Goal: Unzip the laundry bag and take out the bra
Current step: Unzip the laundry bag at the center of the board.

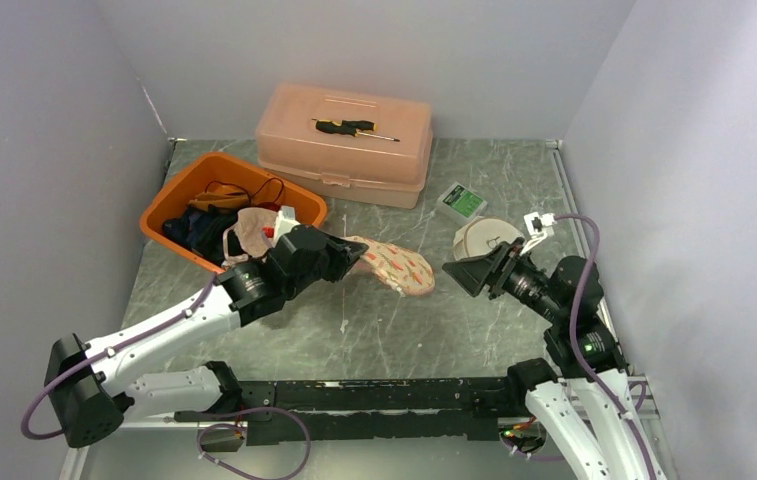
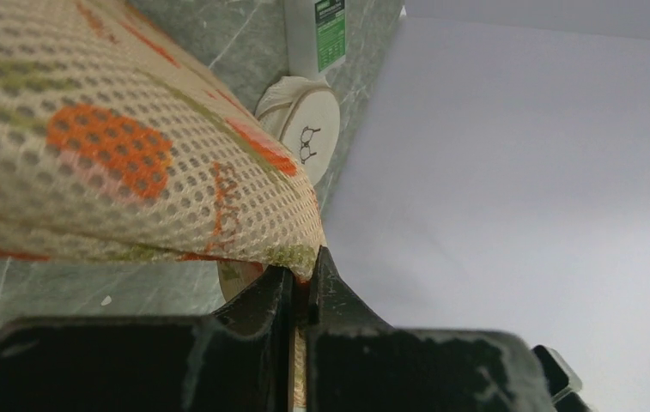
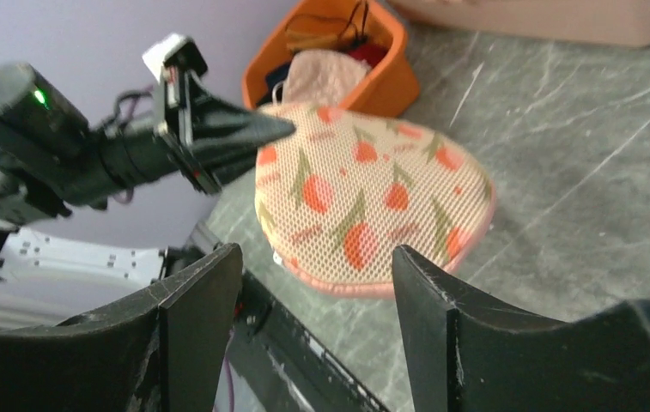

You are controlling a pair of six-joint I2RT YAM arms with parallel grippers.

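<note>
**Top view.** Shows bag [image 1: 401, 268] held up above table [image 1: 394, 340], between bin [image 1: 169, 205] and right gripper [image 1: 454, 272]. Shows left gripper [image 1: 359, 252] at the bag's left end, right gripper just beside the other end, apart from it. Reveals no zip and no bra outside the bag.

**Left wrist view.** Shows fingers [image 2: 261, 296] pressed together on the bag's mesh edge, a fold of it pinched between them. Shows the mesh rising up and away to the left. Hides the zip.

**Right wrist view.** Shows fingers [image 3: 205, 300] spread wide with nothing between them, facing the bag's broad printed side. Shows the far edge clamped by the left gripper. Reveals no opening along the visible rim.

**Progress, as judged.** Bag secured on one side only. Unzipping not visibly begun. Left to do: finding the zip pull, opening the bag, drawing out the bra.
</note>
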